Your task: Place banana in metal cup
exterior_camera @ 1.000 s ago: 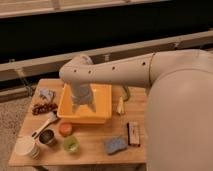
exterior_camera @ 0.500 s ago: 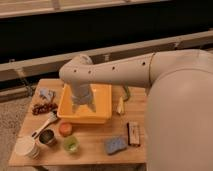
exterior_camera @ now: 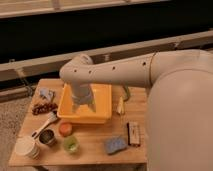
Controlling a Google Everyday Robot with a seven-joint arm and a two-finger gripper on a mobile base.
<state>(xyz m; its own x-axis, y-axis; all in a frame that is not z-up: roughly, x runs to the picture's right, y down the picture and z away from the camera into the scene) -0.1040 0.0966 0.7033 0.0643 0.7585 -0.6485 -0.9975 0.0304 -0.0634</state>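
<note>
Yellow tub (exterior_camera: 102, 97) sat in the middle of the table (exterior_camera: 92, 142), and we saw the end effector (exterior_camera: 83, 104) hanging over its inside. It was partly open. We noted the banana (exterior_camera: 120, 105) lying on the table just right of the tub, near a thin green piece (exterior_camera: 126, 92). The metal cup (exterior_camera: 47, 137) stood towards the front-left corner — beside an orange-red fruit (exterior_camera: 65, 128), well apart from the banana.

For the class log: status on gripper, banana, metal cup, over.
Gripper above yellow tub. Banana on table right of tub, ungrasped. Metal cup front left, orange-red fruit beside it.
</note>
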